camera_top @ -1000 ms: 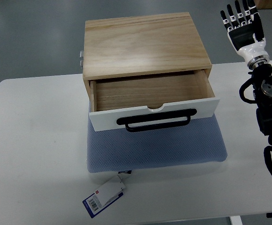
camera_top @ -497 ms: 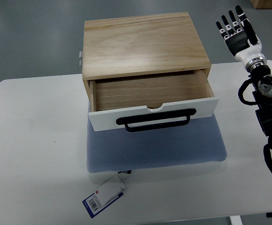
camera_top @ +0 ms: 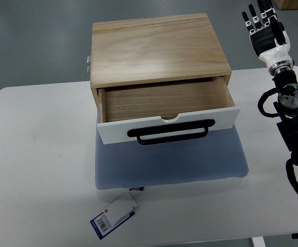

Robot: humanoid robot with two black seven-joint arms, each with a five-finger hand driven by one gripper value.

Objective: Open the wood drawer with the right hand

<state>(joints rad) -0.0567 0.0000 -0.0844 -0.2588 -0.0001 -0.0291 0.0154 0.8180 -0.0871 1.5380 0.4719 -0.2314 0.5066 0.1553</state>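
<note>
A light wood box (camera_top: 156,46) stands at the back middle of the white table (camera_top: 36,170). Its drawer (camera_top: 164,105) is pulled out toward me, showing a bare wooden inside. The drawer has a white front (camera_top: 118,131) with a black handle (camera_top: 171,132). My right hand (camera_top: 264,25) is raised at the top right, well clear of the box, fingers straight and spread, holding nothing. Its dark forearm (camera_top: 293,128) runs down the right edge. The left arm does not show.
A blue-grey padded mat (camera_top: 169,164) lies under the box's front and the drawer. A white and blue tag (camera_top: 114,215) hangs off the mat's near left corner. Grey floor lies beyond the table's far edge.
The right hand has swayed slightly at the top right, ending close to where it began. The drawer and box have not moved.
</note>
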